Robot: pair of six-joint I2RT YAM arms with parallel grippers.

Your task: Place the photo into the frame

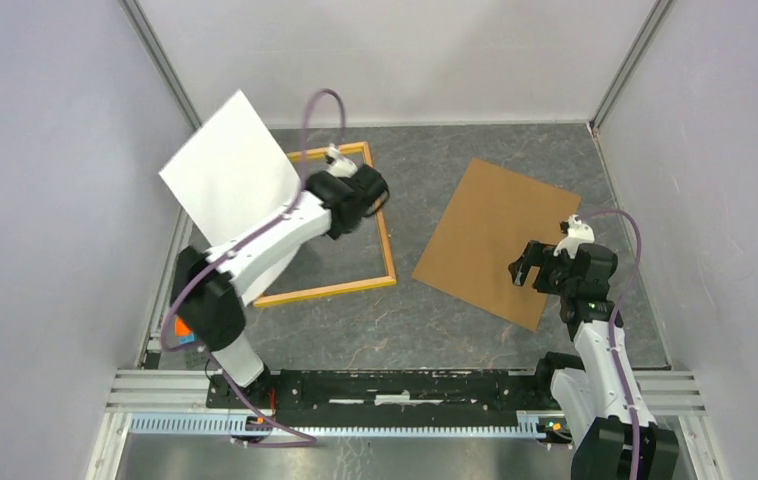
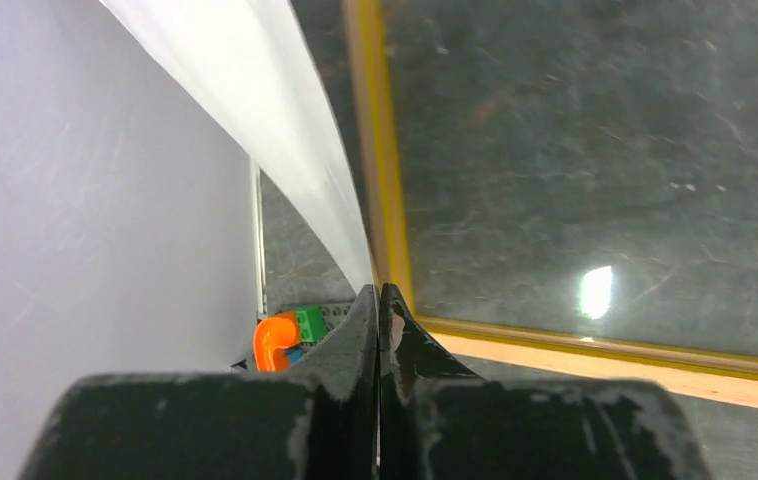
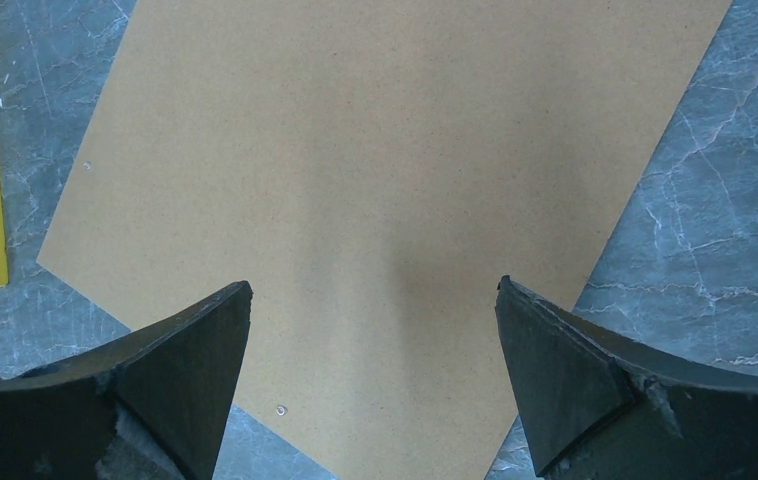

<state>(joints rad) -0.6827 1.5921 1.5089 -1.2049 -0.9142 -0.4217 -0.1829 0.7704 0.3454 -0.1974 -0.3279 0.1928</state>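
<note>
So we're at the carry-over step here: our left hand (image 2: 379,296) is clamped tight on one edge of the large rectangular paper photo (image 1: 230,165). The photo is up in the air and tilted, with only its plain white back facing the top camera, so we can't see the printed side at all. It hangs over the left side of the thin orange-yellow wooden frame (image 1: 387,250), which lies flat on the dark grey marbled desk (image 1: 405,320), and the sheet isn't touching it as far as we can tell. Our right hand (image 3: 374,288) is spread wide with nothing in it, hovering above the brown fibreboard backing panel (image 3: 375,150) that lies just right of the frame. We reckon the next move calls for lowering the sheet flat, squaring its edges with the frame's inner rim, and only then letting go. Paper that big flops, so coming down corner-first could buckle it. The idle hand could help press it down.
</note>
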